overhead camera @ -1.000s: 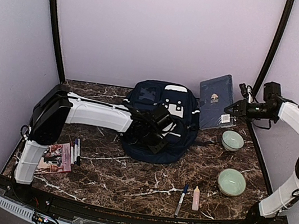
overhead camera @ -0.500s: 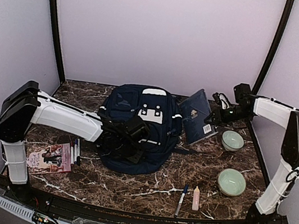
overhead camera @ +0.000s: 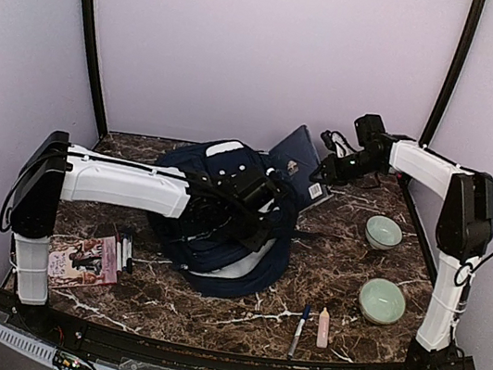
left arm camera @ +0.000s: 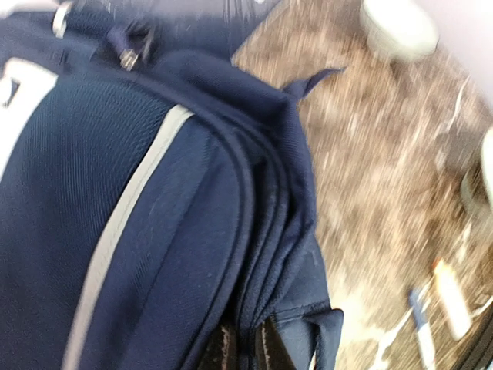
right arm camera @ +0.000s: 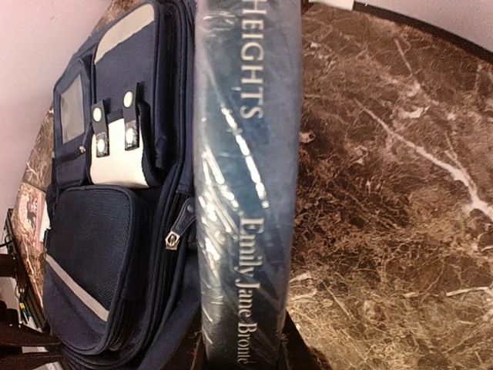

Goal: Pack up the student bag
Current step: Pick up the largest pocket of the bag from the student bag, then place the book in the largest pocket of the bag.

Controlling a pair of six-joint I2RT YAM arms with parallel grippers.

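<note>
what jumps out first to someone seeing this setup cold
The big navy student bag lies mid-table, with the left hand clamped on its fabric. At the back right, the right hand holds a dark blue book tilted right beside the bag. Two pale green bowls sit along the table's right side.

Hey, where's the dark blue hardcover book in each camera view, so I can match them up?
Top external: book upper centre-right, tilted behind the backpack, held by the right gripper.
Left wrist: cannot make it out; the backpack fills much of the view.
Right wrist: its spine runs down the centre, backpack on the left.
Shared landmark: the navy backpack.
</note>
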